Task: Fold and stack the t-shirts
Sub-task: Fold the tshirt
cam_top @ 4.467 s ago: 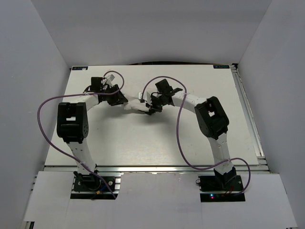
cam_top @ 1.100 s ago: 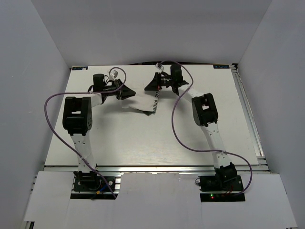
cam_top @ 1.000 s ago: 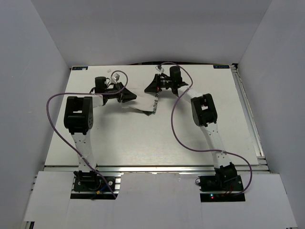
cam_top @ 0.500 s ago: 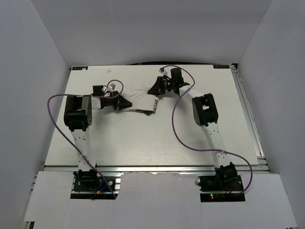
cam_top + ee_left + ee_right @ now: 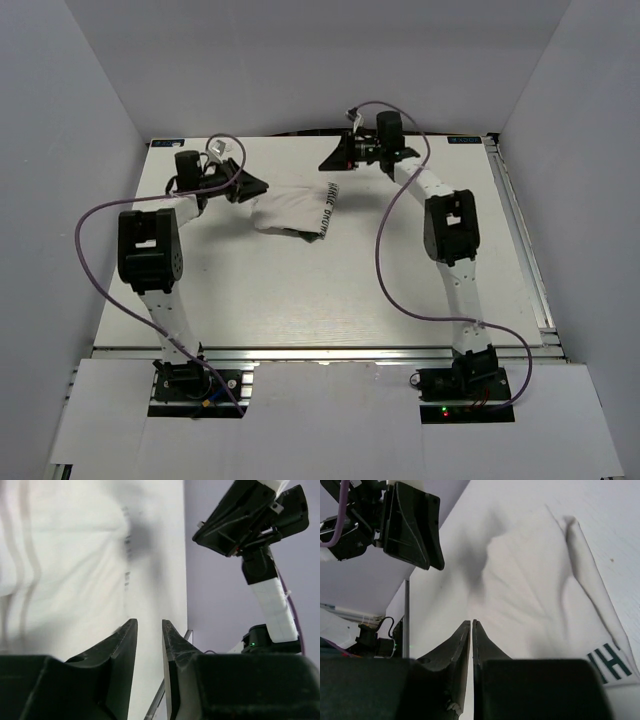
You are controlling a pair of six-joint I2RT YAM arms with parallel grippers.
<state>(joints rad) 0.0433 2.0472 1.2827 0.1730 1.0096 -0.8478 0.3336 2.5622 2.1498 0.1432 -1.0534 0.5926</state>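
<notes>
**Operator:** What are the fingers doing?

**Spotter:** Your left fingers (image 5: pixel 122 645) stand parted by a narrow gap with nothing in it, so they are released. Your right fingers (image 5: pixel 457 642) are clenched, the tips all but meeting, and they hold nothing either.

**Operator:** Where do they sit?

**Spotter:** Your left fingers point to the right, just beside the left end of the t-shirt (image 5: pixel 290 208). From above you cannot tell whether they touch it, but their own camera shows the tips off the cloth. Your right fingers point to the left, near the shirt's far right corner, and a shadow (image 5: pixel 477 567) lies on the cloth ahead of them.

**Operator:** And the shirt itself?

**Spotter:** You have one rumpled white heap on the table (image 5: pixel 300 290), in the far half and a little left of the middle, between your two sets of fingers. Its long axis runs left to right across the table. The dark green lettering (image 5: pixel 612 664) lies along its right end, in a band running from far to near. Which way the neck points, you cannot tell.
</notes>
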